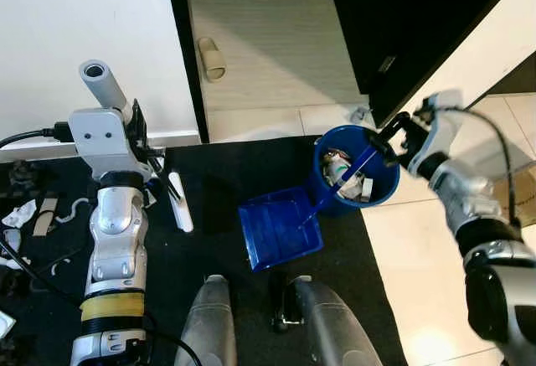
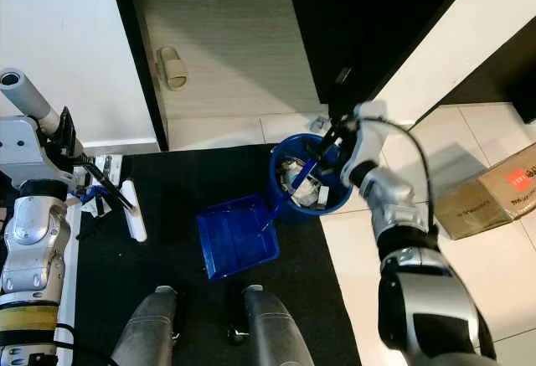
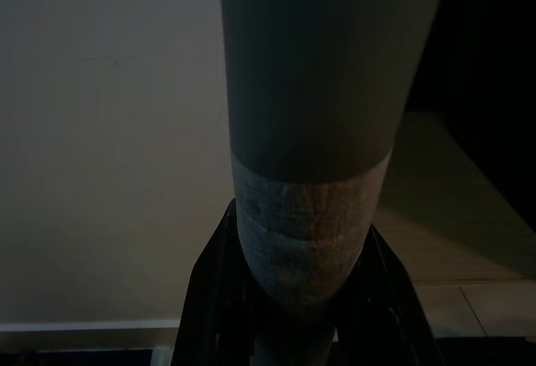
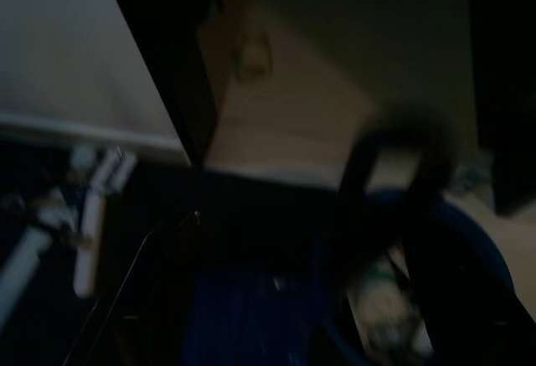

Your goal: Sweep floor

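With the right gripper (image 1: 390, 142) open around the dustpan handle (image 1: 352, 170) over the bin (image 1: 356, 167) and the left gripper (image 1: 138, 140) clamping the broom (image 1: 105, 84), a tilt could spill litter.

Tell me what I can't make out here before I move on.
- Round blue plastic bin: its contents are too small to identify in the eye views, blurred and dark in the right wrist view.
- Right gripper: finger contact with the thin blue dustpan handle is too small to judge.
- Grey broom pole: blocks the left wrist view, hiding what is behind it.

Open dark mat (image 1: 218, 182) between broom head (image 1: 179, 207) and dustpan (image 1: 279, 234).
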`<state>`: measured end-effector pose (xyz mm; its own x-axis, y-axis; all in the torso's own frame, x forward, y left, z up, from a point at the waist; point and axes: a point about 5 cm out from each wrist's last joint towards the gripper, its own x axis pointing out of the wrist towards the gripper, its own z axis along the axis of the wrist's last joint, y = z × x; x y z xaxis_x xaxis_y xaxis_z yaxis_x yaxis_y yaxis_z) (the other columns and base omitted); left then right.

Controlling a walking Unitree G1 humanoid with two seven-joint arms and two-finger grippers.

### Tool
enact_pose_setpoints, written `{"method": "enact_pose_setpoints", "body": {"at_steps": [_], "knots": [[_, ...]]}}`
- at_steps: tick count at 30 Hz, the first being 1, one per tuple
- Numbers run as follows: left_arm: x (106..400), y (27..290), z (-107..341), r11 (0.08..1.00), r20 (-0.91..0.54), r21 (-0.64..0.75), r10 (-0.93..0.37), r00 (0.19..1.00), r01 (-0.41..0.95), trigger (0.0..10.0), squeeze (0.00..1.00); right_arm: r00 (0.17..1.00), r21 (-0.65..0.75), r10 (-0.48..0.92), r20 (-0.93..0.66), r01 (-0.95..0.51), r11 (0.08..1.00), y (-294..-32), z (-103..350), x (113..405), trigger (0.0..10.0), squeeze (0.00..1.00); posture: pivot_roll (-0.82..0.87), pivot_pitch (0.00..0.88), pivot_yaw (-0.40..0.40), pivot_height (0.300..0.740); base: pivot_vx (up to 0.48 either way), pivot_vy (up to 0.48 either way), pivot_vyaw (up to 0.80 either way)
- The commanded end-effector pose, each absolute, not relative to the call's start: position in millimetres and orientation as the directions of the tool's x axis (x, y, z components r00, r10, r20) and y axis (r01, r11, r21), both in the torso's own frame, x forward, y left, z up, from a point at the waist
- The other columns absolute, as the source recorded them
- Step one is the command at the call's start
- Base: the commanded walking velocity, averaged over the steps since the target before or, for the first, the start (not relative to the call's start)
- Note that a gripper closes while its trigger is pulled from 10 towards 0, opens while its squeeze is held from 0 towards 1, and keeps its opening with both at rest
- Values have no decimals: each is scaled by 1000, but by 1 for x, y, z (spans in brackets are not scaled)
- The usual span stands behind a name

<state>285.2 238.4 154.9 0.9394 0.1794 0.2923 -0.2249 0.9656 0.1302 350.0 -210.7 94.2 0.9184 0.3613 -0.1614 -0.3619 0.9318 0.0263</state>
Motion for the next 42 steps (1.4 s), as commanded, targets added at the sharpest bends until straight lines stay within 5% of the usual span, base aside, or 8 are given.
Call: {"method": "enact_pose_setpoints", "body": {"at_steps": [1,12,23,35,36,42], "knots": [[283,236,164,963,340,163,149,928,-214,10000,0,930,-6,325,-172,-331,944,-215,87,345,10000,0,116,188,-105,740,0,0,0],[281,234,174,962,369,182,126,921,-204,10000,0,959,-29,282,-40,-283,959,-206,92,345,10000,0,157,261,-86,740,0,0,0],[276,234,180,963,366,195,106,924,-188,10000,0,971,-49,213,-106,-219,974,-206,84,346,10000,0,195,341,-83,740,0,0,0],[268,235,178,961,360,199,111,926,-192,10000,0,981,-34,189,-53,-191,981,-207,89,347,10000,0,205,342,-85,740,0,0,0],[268,235,178,960,359,200,112,927,-194,10000,0,980,-28,195,-37,-197,980,-206,90,347,9451,0,208,333,-85,740,0,0,0],[266,236,179,959,359,204,115,926,-198,10000,0,974,-41,225,-2,-225,973,-202,93,347,10000,0,212,329,-84,740,0,0,0]]}}
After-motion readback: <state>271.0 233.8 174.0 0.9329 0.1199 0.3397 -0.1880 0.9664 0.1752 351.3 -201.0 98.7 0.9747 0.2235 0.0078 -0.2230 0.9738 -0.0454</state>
